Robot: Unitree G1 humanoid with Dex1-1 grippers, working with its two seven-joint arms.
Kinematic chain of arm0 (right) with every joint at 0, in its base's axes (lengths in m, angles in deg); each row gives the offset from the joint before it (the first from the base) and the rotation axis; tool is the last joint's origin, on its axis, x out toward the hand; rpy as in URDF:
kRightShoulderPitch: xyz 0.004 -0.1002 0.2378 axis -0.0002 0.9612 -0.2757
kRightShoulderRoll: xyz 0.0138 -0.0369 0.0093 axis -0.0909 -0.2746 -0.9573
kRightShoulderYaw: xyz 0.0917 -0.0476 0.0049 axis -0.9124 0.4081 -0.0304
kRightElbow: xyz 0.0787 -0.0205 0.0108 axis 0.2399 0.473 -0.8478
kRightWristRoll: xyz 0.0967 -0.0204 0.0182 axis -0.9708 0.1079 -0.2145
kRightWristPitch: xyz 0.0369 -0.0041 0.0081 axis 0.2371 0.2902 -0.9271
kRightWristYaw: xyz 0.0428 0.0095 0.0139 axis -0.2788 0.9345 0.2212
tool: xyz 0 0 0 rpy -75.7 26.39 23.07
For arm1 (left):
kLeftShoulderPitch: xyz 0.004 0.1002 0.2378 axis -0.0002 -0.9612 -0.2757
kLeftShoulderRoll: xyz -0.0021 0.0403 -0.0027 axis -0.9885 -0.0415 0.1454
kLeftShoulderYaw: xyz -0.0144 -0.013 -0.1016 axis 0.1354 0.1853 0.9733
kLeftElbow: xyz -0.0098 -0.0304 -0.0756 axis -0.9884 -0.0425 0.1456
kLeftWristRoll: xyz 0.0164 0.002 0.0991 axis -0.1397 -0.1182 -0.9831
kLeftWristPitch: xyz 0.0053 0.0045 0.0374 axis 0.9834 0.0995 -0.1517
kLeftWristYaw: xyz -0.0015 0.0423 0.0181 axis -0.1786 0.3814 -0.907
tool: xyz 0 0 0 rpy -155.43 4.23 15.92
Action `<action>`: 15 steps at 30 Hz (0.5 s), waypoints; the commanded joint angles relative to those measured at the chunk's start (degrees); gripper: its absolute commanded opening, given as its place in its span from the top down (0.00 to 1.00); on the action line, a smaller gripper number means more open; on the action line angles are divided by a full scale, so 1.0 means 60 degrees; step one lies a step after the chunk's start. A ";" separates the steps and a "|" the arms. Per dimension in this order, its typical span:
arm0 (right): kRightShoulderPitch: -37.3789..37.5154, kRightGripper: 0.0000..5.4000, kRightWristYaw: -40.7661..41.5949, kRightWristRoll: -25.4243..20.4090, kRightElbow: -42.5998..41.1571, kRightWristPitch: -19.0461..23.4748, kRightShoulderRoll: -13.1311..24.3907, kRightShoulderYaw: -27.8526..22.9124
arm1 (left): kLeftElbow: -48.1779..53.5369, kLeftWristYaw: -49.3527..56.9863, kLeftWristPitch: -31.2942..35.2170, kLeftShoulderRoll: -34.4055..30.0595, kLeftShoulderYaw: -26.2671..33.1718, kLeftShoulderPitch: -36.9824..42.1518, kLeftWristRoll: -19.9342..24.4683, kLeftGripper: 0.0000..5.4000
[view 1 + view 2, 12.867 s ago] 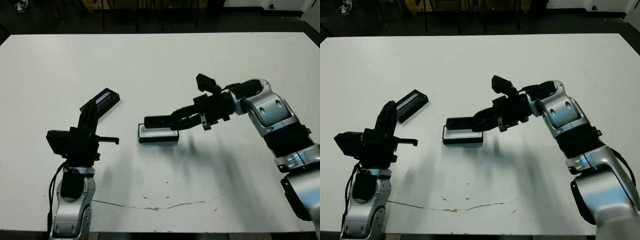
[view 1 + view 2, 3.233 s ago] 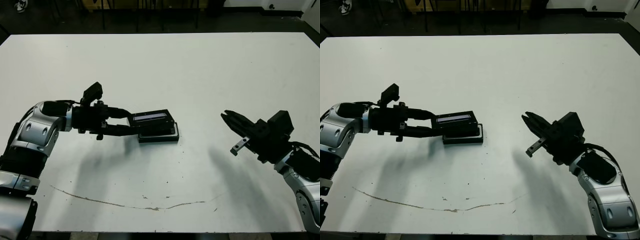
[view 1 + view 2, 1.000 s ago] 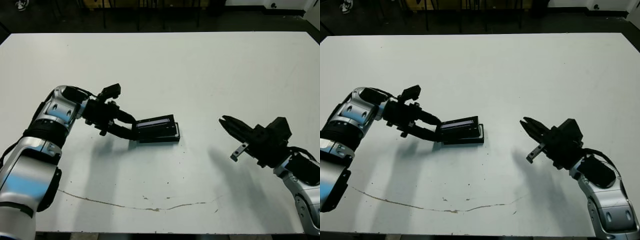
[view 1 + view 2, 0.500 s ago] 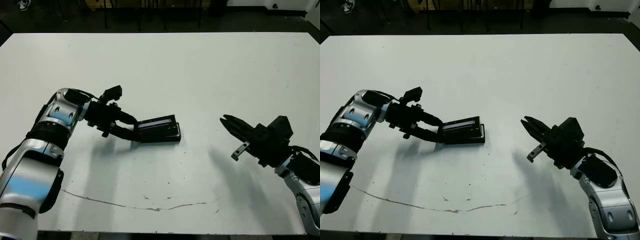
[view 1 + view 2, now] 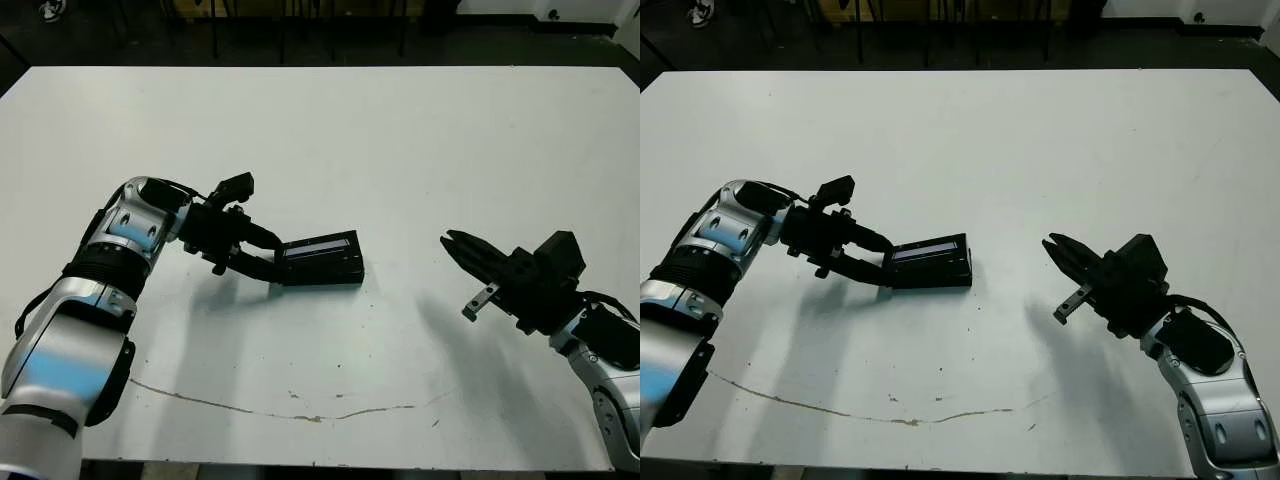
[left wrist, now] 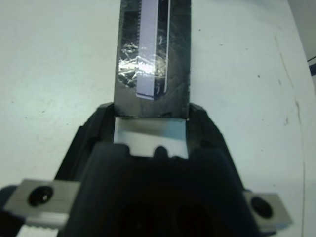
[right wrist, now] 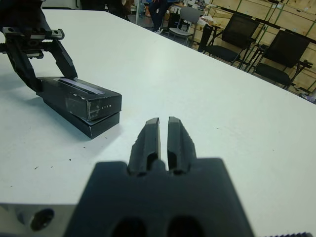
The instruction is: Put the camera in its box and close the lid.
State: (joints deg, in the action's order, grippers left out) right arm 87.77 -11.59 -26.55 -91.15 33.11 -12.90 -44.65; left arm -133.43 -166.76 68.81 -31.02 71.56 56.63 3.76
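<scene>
The left gripper (image 5: 268, 258) has its two fingers spread around the near end of the lid (image 5: 320, 253), one above and one below, gripping it. The lid sits on the box (image 7: 96, 127), slightly raised at the end away from the gripper. The camera is hidden. At 3 o'clock from the box, well apart, the right gripper (image 5: 1058, 251) hovers with fingers nearly together, holding nothing. The table (image 5: 400, 150) around them is bare.

Storeroom-like lab: stacked crates (image 7: 291, 19), chairs (image 7: 284, 54).
</scene>
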 commanded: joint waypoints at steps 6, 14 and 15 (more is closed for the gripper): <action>0.0142 1.00 0.0076 0.0011 0.0180 -0.0158 0.0042 0.0023 | 0.0345 -0.0082 0.0337 0.0879 -0.0747 -0.0656 -0.0201 0.55; 0.0194 1.00 0.0021 0.0040 0.0141 -0.0160 0.0050 0.0063 | 0.0998 0.0599 0.0465 0.0873 -0.0955 -0.0807 -0.0401 0.55; 0.0202 1.00 0.0002 0.0038 0.0115 -0.0121 0.0046 0.0067 | 0.1065 0.0649 0.0476 0.0872 -0.0994 -0.0805 -0.0439 0.55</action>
State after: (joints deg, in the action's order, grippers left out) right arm 88.15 -11.61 -26.66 -90.63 32.05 -13.00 -44.59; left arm -127.40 -162.55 70.97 -30.76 69.30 55.23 1.81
